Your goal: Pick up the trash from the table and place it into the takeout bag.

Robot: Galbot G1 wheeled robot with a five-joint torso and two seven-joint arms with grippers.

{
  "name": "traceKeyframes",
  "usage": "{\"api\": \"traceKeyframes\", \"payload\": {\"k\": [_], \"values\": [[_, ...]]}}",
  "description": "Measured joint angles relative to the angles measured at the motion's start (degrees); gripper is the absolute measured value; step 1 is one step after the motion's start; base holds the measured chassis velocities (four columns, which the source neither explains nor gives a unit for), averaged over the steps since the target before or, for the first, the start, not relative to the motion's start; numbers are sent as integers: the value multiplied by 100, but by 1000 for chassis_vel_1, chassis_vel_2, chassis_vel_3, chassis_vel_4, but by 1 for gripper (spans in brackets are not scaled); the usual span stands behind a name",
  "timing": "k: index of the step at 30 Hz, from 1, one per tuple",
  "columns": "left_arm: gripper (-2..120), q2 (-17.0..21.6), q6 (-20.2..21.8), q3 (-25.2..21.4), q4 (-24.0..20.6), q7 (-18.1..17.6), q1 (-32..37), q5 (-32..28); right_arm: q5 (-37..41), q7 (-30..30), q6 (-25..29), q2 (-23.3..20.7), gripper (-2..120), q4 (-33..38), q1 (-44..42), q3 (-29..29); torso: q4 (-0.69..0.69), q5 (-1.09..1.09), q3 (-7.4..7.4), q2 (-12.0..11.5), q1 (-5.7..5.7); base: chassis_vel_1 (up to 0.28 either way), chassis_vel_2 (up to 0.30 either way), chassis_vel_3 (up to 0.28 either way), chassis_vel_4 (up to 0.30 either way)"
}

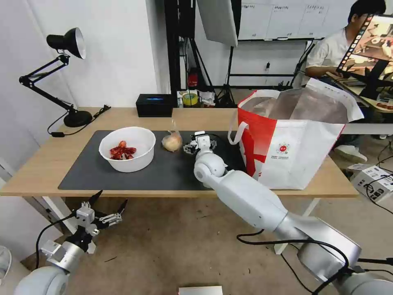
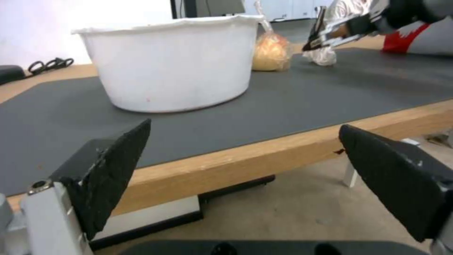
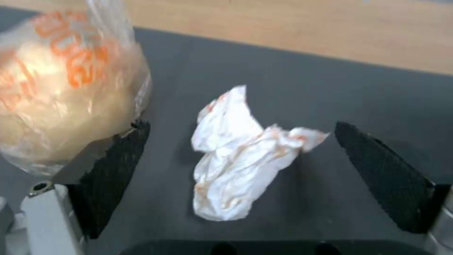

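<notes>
Right arm of mine stretches out across the worktop (image 1: 49,172), its pincer (image 3: 240,173) spread wide with the crumpled tissue (image 3: 240,156) lying on the grey mat (image 1: 163,172) between the pads, so I judge a pinch is lined up. Takeout bag (image 1: 286,151) stands gaping just to the right, a short carry away. White bowl (image 1: 127,148) with red scraps waits on the mat's left; the knotted bag (image 1: 172,142) sits just beside my right pincer. Left pincer (image 1: 107,203) hangs open below the worktop's front edge, out of the way
</notes>
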Motion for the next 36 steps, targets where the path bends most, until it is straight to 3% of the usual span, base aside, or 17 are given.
{"api": "traceKeyframes", "payload": {"k": [11, 29, 36], "values": [[100, -29, -41, -22, 21, 54, -17, -21, 23, -210, -77, 377, 100, -672, 202, 122, 0, 0, 0, 1, 0, 0, 0, 0, 0], [100, 16, -49, 36, 115, 46, -129, -76, 40, -260, -97, 463, 100, -866, 108, 292, 0, 0, 0, 1, 0, 0, 0, 0, 0], [100, 9, -73, 38, 120, 46, -113, -85, 183, -224, -90, 496, 79, -875, 16, 415, 0, 0, -3, 2, -2, 0, 0, 0, 0]]}}
